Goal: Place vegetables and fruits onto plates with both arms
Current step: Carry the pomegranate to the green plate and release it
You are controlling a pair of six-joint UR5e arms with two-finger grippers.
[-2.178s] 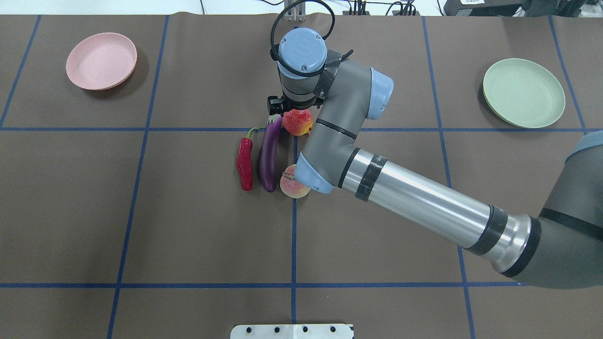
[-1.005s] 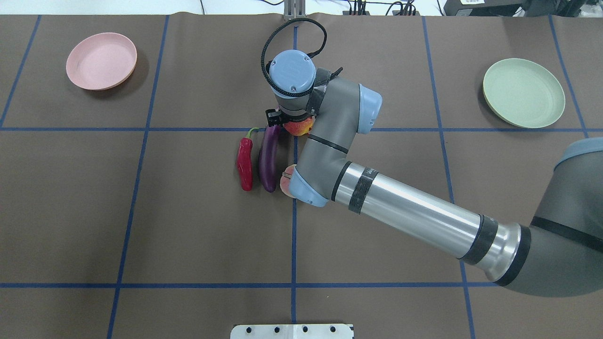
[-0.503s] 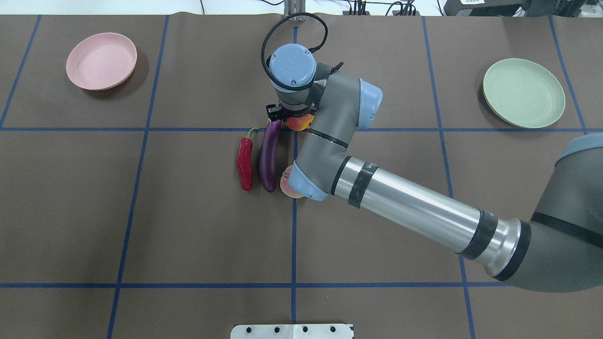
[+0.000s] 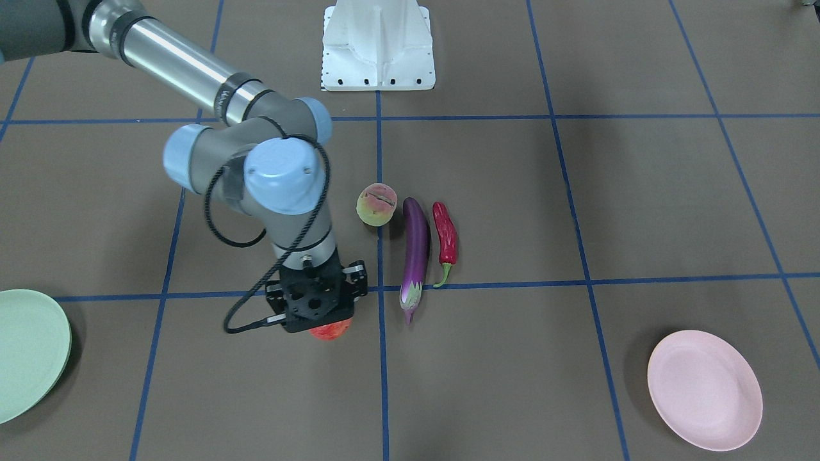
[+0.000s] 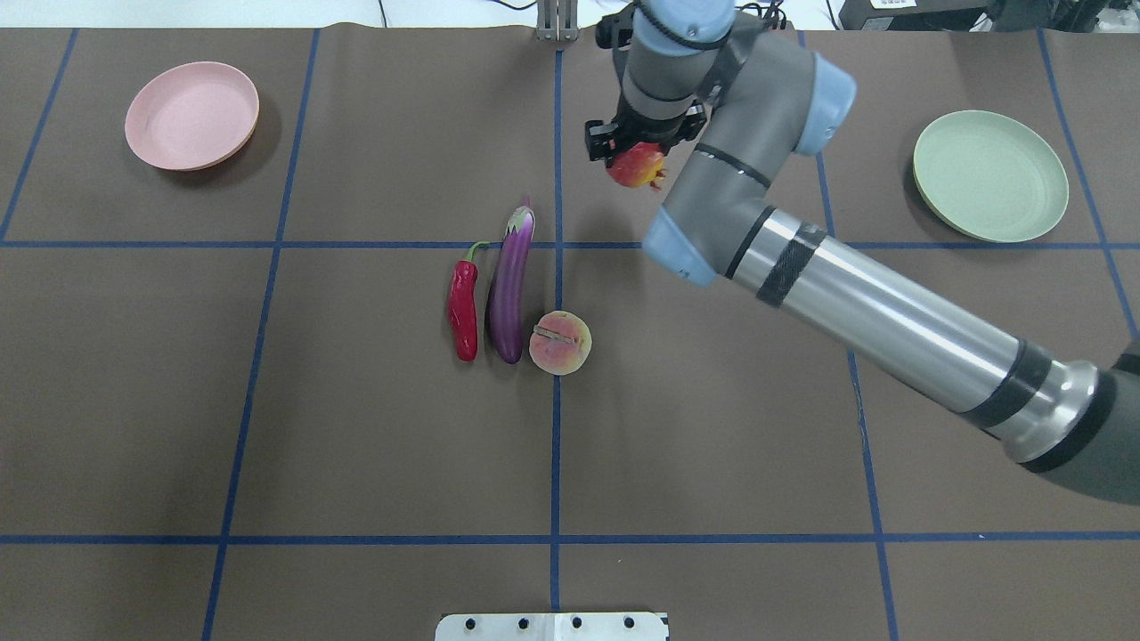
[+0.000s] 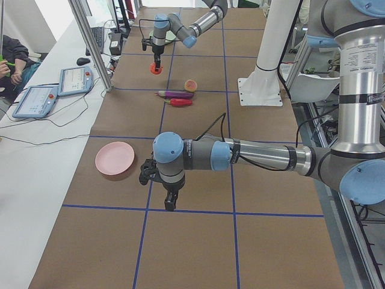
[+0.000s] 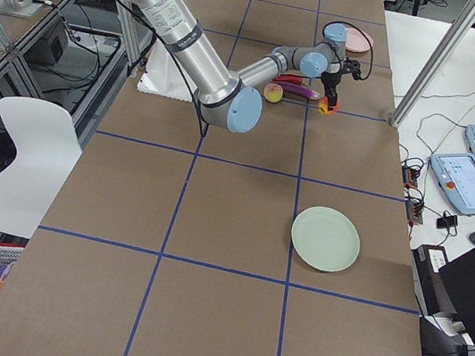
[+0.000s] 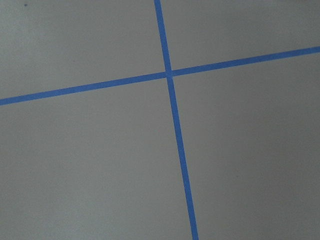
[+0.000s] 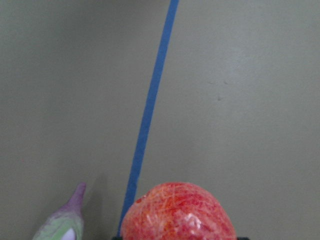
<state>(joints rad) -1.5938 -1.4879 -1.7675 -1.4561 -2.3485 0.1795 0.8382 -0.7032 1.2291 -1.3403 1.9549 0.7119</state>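
**Pomegranate was held in the right gripper, the other three were lying on the table**

Front-facing view: a brown table (image 4: 640, 192) taped off with blue tape lines (image 4: 640, 280) was seen, with the white pedestal base (image 4: 378, 45) up top. The right arm (image 4: 173, 61) was stretched in from the upper left. Its right gripper (image 4: 320, 317) was clamped on the pomegranate (image 4: 330, 331), though only a red sliver was visible under the black body. Just across the vertical line, the peach (image 4: 377, 204), eggplant (image 4: 415, 253) and chili pepper (image 4: 444, 234) were lined up side by side, with the eggplant in the middle. The pink plate (image 4: 705, 389) was sat at bottom right, and the green plate (image 4: 32, 352) was cut off by the left edge.

Overhead: the pomegranate was gripped beyond the far horizontal line, well apart from both plates. The eggplant's cap was pointed away from the robot.

Exterior left: the left arm (image 6: 264, 158) was seen up close, with the left gripper (image 6: 171, 201) pointed down just beside the pink plate. Whether it was wide or closed couldn't be told. Far off, the pomegranate was hung under the right gripper.

Exterior right: the green plate was seen mid-table, well apart from the fruit.

Left wrist: only table and two crossing tape lines were shown.

Right wrist: the bottom edge was filled by the pomegranate, with the eggplant's pale cap at lower left.
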